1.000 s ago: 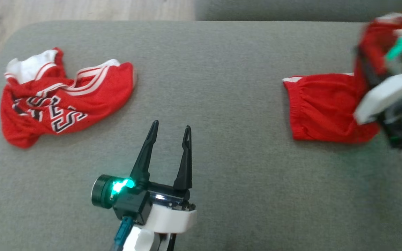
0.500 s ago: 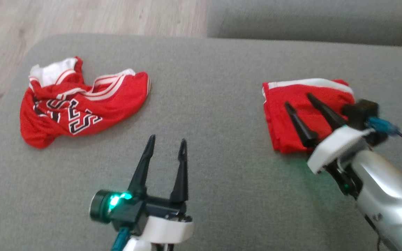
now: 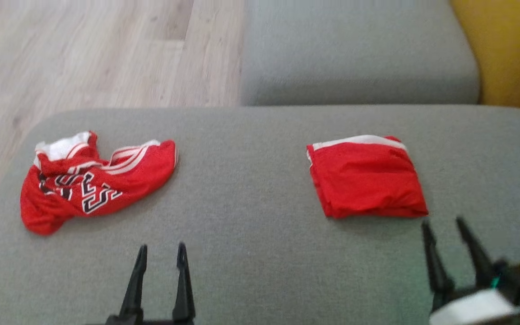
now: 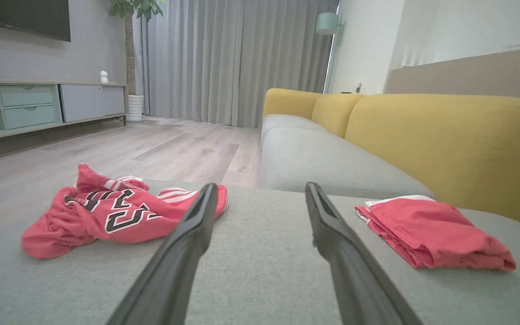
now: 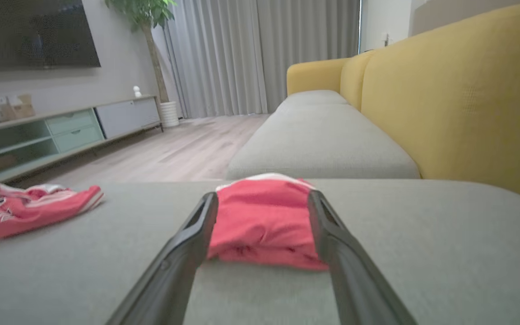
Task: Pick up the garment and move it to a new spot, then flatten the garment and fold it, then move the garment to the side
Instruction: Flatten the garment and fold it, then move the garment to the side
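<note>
Though near right hand (image 3: 443, 223), garment (image 3: 367, 179) apart.

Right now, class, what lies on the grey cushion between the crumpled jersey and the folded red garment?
Nothing: the head view shows bare grey cushion between the crumpled jersey and the folded red garment.

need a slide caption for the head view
Folded red white-trimmed garment and crumpled red lettered jersey lie apart on a grey fabric cushion; left gripper and right gripper open, touching neither.
</note>
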`<state>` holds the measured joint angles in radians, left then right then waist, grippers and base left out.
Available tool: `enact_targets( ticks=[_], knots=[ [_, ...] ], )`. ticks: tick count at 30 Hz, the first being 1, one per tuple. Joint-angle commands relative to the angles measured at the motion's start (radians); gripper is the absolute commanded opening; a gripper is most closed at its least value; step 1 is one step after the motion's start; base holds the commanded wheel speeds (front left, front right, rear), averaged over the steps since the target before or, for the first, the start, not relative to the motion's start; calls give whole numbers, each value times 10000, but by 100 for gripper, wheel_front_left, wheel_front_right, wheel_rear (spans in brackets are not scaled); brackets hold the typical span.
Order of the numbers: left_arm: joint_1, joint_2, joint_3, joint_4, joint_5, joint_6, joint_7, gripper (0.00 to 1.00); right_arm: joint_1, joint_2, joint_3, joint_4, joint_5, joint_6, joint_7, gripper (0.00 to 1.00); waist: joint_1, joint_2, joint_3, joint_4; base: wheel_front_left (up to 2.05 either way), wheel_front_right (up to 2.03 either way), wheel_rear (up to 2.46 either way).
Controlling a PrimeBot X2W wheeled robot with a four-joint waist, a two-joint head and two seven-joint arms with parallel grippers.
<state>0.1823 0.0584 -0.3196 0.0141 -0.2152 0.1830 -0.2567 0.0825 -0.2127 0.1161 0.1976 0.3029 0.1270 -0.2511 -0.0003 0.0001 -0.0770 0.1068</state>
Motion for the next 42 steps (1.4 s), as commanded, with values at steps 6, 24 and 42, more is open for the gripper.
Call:
enact_targets(
  ticks=[6,24,42],
  knots=[
    [314,0,891,65,357,-367,-51,100,634,522,-100,-653,-965,37,-105,100,3,-1,-527,-329,0,0,0],
    [710,-78,1185,290,637,-703,-51,100,930,886,-367,-573,-1229,37,-106,100,3,-1,-762,-635,0,0,0],
    [578,-81,1054,216,764,-531,-51,100,950,933,-538,-518,-1401,37,-106,100,3,-1,-609,-580,0,0,0]
  ],
)
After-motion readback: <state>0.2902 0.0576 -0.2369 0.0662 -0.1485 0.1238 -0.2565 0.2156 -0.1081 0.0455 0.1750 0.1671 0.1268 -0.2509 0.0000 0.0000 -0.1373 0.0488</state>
